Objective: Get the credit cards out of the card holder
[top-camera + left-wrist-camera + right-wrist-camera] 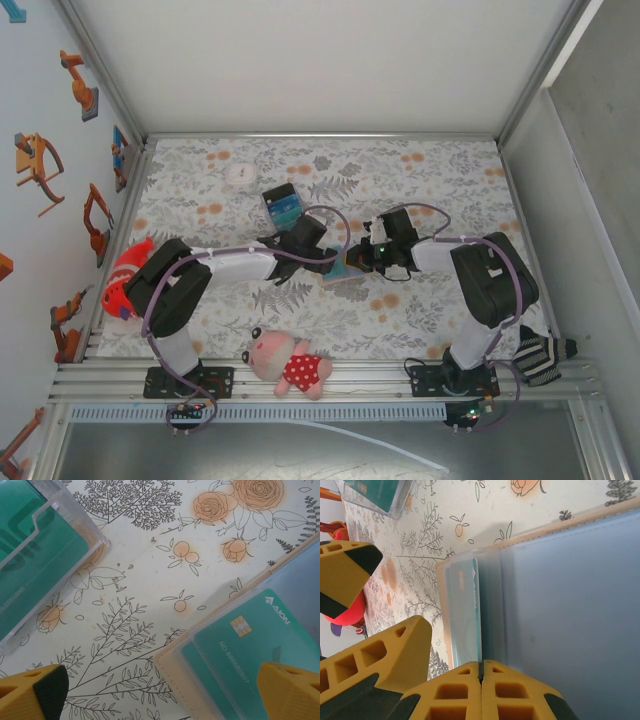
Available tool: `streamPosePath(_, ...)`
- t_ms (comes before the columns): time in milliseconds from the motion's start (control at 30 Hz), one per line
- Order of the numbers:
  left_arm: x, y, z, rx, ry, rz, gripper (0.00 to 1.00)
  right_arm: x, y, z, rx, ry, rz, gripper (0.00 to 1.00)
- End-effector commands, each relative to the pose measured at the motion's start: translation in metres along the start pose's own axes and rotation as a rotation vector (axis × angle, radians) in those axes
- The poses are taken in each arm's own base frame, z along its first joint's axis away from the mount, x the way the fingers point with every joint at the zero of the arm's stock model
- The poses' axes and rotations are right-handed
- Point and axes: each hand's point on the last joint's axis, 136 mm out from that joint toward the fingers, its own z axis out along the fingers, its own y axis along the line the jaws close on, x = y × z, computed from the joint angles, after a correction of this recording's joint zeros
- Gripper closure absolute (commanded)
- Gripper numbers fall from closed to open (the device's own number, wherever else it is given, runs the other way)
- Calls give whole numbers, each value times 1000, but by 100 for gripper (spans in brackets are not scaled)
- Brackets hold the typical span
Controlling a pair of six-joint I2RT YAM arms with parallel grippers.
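Left wrist view has the card holder [172,662] lying open mid-table [150,580] between the arms, with a green card [235,650] in its clear sleeve. The right hand [481,672] is clamped on a sleeve leaf, and the left hand [160,695] is spread apart. Extraction seems barely begun; the next move calls for the left fingers to pinch the card's edge and slide it free.

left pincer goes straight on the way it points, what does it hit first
Likely the green card in the card holder, under one finger; tablecloth, the holder's corner and part of the card lie between the fingers. Depth unclear.
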Motion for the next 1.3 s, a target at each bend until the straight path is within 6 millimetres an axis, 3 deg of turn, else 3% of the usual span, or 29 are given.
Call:
streamPosePath(0, 5, 0, 6, 0, 31, 9, 3, 2, 1, -4, -11, 0, -5, 97)
streamPosePath(400, 32, 12, 14, -61, 128, 77, 3, 0, 1, -9, -2, -18, -6, 98)
streamPosePath(1133, 40, 14, 18, -78, 148, 102, 3, -3, -1, -20, 6, -42, -21, 100)
streamPosePath(1267, 40, 13, 20, -71, 150, 101, 3, -3, 2, -20, -19, -43, -28, 91)
